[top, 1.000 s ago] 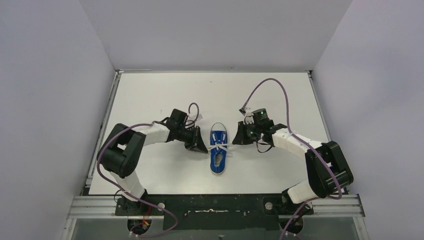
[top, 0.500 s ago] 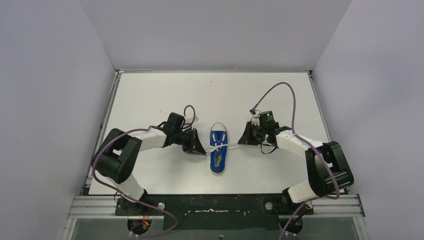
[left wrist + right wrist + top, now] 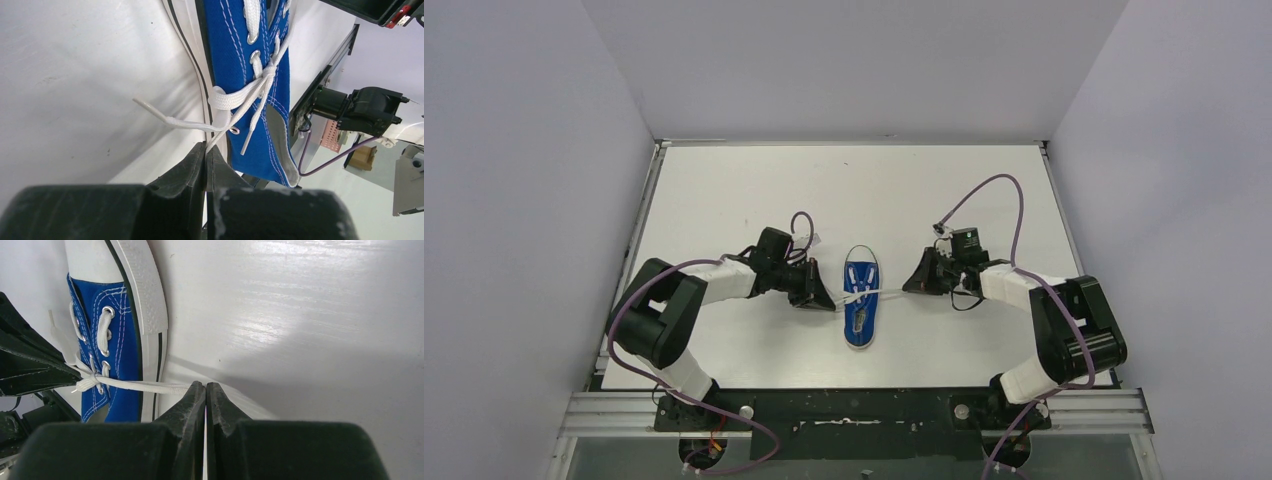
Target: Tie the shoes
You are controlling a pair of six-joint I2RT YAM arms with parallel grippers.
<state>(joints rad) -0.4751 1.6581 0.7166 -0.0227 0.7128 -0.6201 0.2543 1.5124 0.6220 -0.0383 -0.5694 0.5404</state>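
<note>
A small blue sneaker [image 3: 861,300] with a white sole rim lies mid-table, toe pointing away. Its white laces [image 3: 864,294] are drawn into a knot over the tongue. My left gripper [image 3: 826,301] sits just left of the shoe, shut on a lace strand that runs from the knot [image 3: 267,72] into my closed tips [image 3: 206,148]. My right gripper [image 3: 911,287] sits right of the shoe, shut on the other lace [image 3: 150,386], stretched taut from the knot to my tips [image 3: 205,385]. A loose lace end [image 3: 150,107] trails on the table.
The white table [image 3: 724,190] is walled by grey panels on three sides. A metal rail [image 3: 844,410] runs along the near edge by the arm bases. Purple cables [image 3: 994,190] loop above the right wrist.
Both grippers have moved outward from the shoe, the right one farther to the right, drawing the laces taut and tightening the knot. The shoe stays in place.
</note>
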